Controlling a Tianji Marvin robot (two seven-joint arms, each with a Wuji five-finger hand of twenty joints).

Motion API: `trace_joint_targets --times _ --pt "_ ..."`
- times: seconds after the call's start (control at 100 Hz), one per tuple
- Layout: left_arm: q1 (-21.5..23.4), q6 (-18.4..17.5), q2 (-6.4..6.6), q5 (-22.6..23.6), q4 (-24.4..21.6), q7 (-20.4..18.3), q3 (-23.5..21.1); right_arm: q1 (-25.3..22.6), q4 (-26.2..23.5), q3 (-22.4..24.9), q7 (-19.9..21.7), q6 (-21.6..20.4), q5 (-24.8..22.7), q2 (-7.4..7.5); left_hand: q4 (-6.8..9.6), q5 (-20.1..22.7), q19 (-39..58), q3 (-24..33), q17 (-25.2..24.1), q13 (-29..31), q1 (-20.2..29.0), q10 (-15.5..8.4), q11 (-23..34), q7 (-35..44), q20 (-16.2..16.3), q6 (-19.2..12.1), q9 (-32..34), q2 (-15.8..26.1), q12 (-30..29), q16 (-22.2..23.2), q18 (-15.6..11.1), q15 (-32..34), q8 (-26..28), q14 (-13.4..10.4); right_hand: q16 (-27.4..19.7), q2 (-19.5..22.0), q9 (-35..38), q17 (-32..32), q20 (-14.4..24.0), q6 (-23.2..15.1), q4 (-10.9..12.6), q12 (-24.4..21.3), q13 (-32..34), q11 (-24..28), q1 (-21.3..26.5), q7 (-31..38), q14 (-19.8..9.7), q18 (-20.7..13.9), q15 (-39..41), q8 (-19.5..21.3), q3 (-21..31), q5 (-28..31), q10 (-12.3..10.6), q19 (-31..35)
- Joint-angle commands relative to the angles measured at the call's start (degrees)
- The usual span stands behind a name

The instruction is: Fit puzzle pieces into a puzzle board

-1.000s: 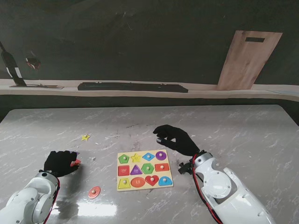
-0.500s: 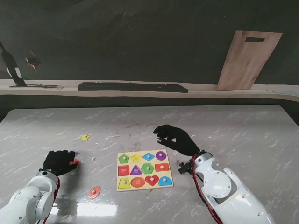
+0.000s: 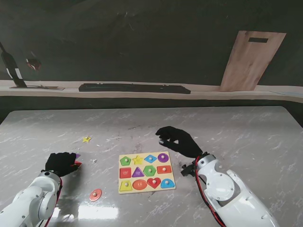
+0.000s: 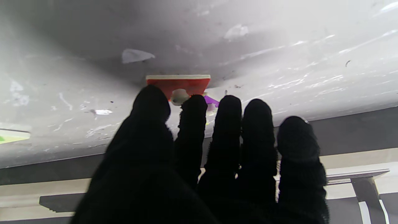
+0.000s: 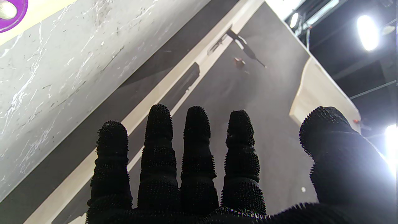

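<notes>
Left hand (image 3: 60,163) drawn nearer to me; purple sliver now beside red piece (image 3: 76,164). Wrist view alone shows fingertips (image 4: 192,105) at its knob (grip uncertain). Right hand (image 3: 178,141) spread, beside puzzle board (image 3: 146,172). Marble table (image 3: 246,137).

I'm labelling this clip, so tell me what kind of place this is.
Probably a robot lab or test bench, not a home: a marble-look table against a dark backdrop, a toy puzzle board as the work piece, and bright overhead lights visible from the right wrist.
</notes>
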Motion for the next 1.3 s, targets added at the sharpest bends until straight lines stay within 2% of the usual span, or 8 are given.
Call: trace_joint_targets --times 0.0,0.16,0.34,0.44,0.52,0.67,0.94,1.29 --pt "0.43 0.36 -0.13 -0.25 0.13 -0.44 0.33 -0.31 -0.22 -0.08 -0.17 0.16 -0.21 -0.13 -0.01 1.06 0.63 -0.23 0.36 0.58 2.9 1.92 1.64 1.55 1.27 -1.23 0.86 0.66 0.97 0.36 2.26 1.9 1.06 2.7 0.26 1.14 1.05 -0.52 0.54 -1.61 1.3 0.27 0.82 0.15 0.78 -1.11 0.16 0.42 0.87 0.69 -1.14 1.54 -0.2 1.05" --pt "0.33 1.05 -0.22 -1.14 0.63 -0.63 0.94 -0.28 -0.16 -0.05 -0.08 0.04 -0.2 -0.1 0.37 0.78 0.74 1.21 0.59 0.78 4.71 1.97 1.63 1.24 1.25 -0.95 0.81 1.25 0.94 0.31 2.15 1.95 0.8 2.54 0.26 1.16 1.07 -0.54 0.54 -1.64 1.3 0.27 0.78 0.16 0.77 -1.08 0.23 0.48 0.87 0.71 -1.17 1.53 -0.13 1.04" --pt "-0.36 1.77 -0.29 -2.14 1.58 -0.69 1.91 -0.37 -0.2 0.07 -0.17 -0.02 -0.32 -0.1 -0.43 2.04 0.39 1.75 0.08 0.27 5.13 2.22 1.34 -1.56 1.0 -1.32 0.67 2.23 0.62 0.12 2.31 1.64 -2.15 2.89 0.26 1.17 1.09 -0.54 0.54 -1.73 1.3 0.27 0.82 0.14 0.77 -1.02 0.16 0.46 0.89 0.73 -1.21 1.69 -0.2 1.04" --pt "-0.56 1.95 -0.28 -2.28 1.72 -0.94 2.16 -0.4 -0.21 0.1 -0.2 -0.02 -0.34 -0.1 0.08 3.07 0.27 2.79 0.01 0.4 5.78 1.81 1.21 -1.71 0.94 -1.47 1.07 1.82 0.44 0.04 2.49 1.56 -2.67 2.86 0.26 1.17 1.11 -0.52 0.55 -1.71 1.3 0.27 0.83 0.14 0.81 -1.03 0.14 0.46 0.88 0.73 -1.21 1.65 -0.23 1.05" --pt "-0.53 1.81 -0.15 -1.91 1.52 -1.73 2.19 -0.39 -0.2 0.11 -0.23 0.03 -0.34 -0.11 0.53 3.17 0.4 12.76 0.18 0.61 1.85 1.52 0.06 0.1 0.77 -2.05 1.95 -0.63 5.06 -0.21 2.44 1.48 -1.5 2.74 0.26 1.22 1.06 -0.55 0.55 -1.73 1.31 0.27 0.78 0.13 0.8 -1.05 0.17 0.49 0.87 0.72 -1.21 1.58 -0.23 1.04" --pt "-0.22 1.09 0.05 -1.32 0.88 -3.3 2.07 -0.41 -0.23 0.16 -0.33 0.06 -0.28 -0.15 2.08 3.49 1.04 20.2 0.97 1.18 -1.4 1.13 -0.62 1.43 0.47 -2.71 3.22 -2.85 7.71 -0.13 1.84 1.67 -0.05 2.15 0.26 1.17 1.11 -0.54 0.55 -1.65 1.31 0.28 0.79 0.16 0.79 -1.04 0.18 0.48 0.89 0.72 -1.25 1.61 -0.13 1.05" --pt "0.5 -0.38 -0.52 -3.9 0.18 -0.77 1.71 -0.47 -0.27 0.26 -0.41 0.02 -0.24 -0.16 3.47 4.13 1.71 24.66 1.66 1.56 -3.81 0.55 -0.22 3.25 0.18 -3.87 4.31 -5.16 9.4 0.18 1.5 2.36 0.83 1.61 0.28 1.16 1.1 -0.54 0.56 -1.75 1.32 0.27 0.84 0.14 0.85 -1.12 0.24 0.46 0.92 0.68 -1.24 1.52 -0.26 1.05" --pt "4.1 -4.48 -0.6 -2.36 -5.13 0.02 -0.72 -0.59 -0.42 0.39 -0.73 0.1 -0.29 -0.23 4.01 5.13 1.87 27.06 1.71 1.87 -5.51 0.22 -0.51 3.47 0.12 -4.55 5.22 -6.41 9.76 0.22 1.65 2.47 0.25 1.75 0.29 1.18 1.16 -0.5 0.57 -1.79 1.32 0.28 0.86 0.16 0.82 -1.14 0.29 0.48 0.94 0.66 -1.24 1.53 -0.12 1.08"
